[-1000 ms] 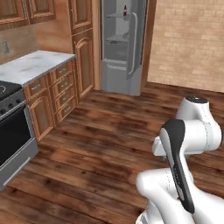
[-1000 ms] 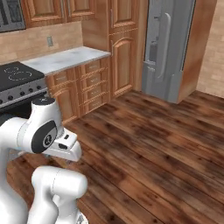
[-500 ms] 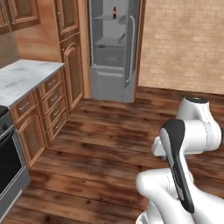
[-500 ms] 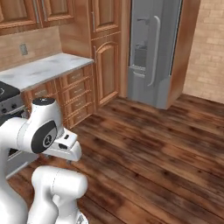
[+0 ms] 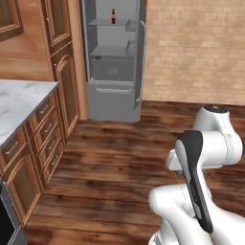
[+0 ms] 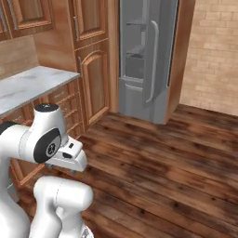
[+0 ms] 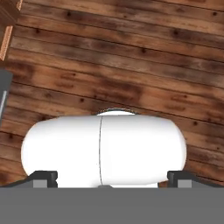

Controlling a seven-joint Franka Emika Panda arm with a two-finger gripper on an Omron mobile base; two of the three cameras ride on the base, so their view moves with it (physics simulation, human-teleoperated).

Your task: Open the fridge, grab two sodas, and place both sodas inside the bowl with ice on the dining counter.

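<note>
pincer jaws [image 7: 112, 178] stand spread about as wide as they go, one dark tip at each lower corner of the hand view, and nothing sits between them; the hand points down at bare wooden floor [image 7: 131, 65], folded in close over the robot's own body

the fridge [image 5: 114, 62] stands open straight ahead across the floor, between the wooden cabinet column [image 5: 60, 57] on its left and a brick wall [image 5: 196, 48] on its right. its grey shelves and lower drawer are exposed, and the door with its long pale handle [image 6: 153, 60] is swung out on the right side. the dark brown bottle [image 5: 113, 16] with a red label stands upright on the top shelf, toward the front. i cannot make out the red can on any shelf; it may be hidden or too small to tell

what the next move turns on, as i judge it: the bottle lies well ahead of the hand and high above it, while the hand is tucked low and facing the floor. the bottle's long axis is vertical, so the jaws would need to come in level from the front and close across its sides. the base looks too far off for a reach yet; closing on the fridge comes first, keeping left of the open door

a marble counter [image 5: 19, 103] runs along the left
</note>
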